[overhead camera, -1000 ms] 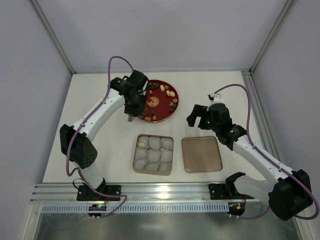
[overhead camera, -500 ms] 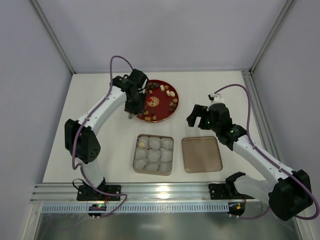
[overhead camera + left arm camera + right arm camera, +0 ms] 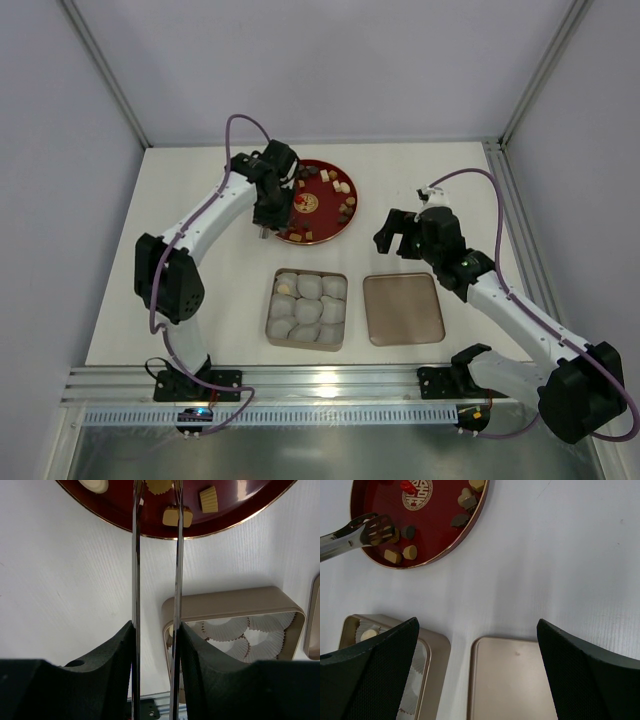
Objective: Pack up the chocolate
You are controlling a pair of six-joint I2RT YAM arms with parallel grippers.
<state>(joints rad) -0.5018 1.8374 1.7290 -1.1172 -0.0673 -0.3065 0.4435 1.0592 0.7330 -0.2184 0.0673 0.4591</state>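
**Mia:** While the left fingers (image 3: 156, 630) are up by the red plate (image 3: 432, 535), what do they hold?

**Ben:** They are squeezed in on a pair of shiny metal tongs (image 3: 135, 555). The gap between them is small, and the tongs' two thin arms run out between them.

**Mia:** Where do the tongs end?

**Ben:** Their tips are over the near left part of the plate, right at a tan piece. I cannot tell if the piece is pinched.

**Mia:** Where is the chocolate (image 3: 410, 552)?

**Ben:** Most of it is on the plate, in little brown, tan and cream bits, spread out. One red bit (image 3: 407, 487) sits by the gold sign in the middle. One cream bit (image 3: 368, 634) is in the box (image 3: 225, 596), in a far left paper cup.

**Mia:** Where is the box?

**Ben:** It is on the white bench (image 3: 400, 165), nearer the arms than the plate. It is full of white paper cups (image 3: 225, 629). Its lid (image 3: 403, 308) lies flat just beside it, on the right.

**Mia:** What about the right fingers (image 3: 477, 625)?

**Ben:** They are spread wide and hold nothing. They hang above the bench, to the right of the plate, past the far edge of the lid.
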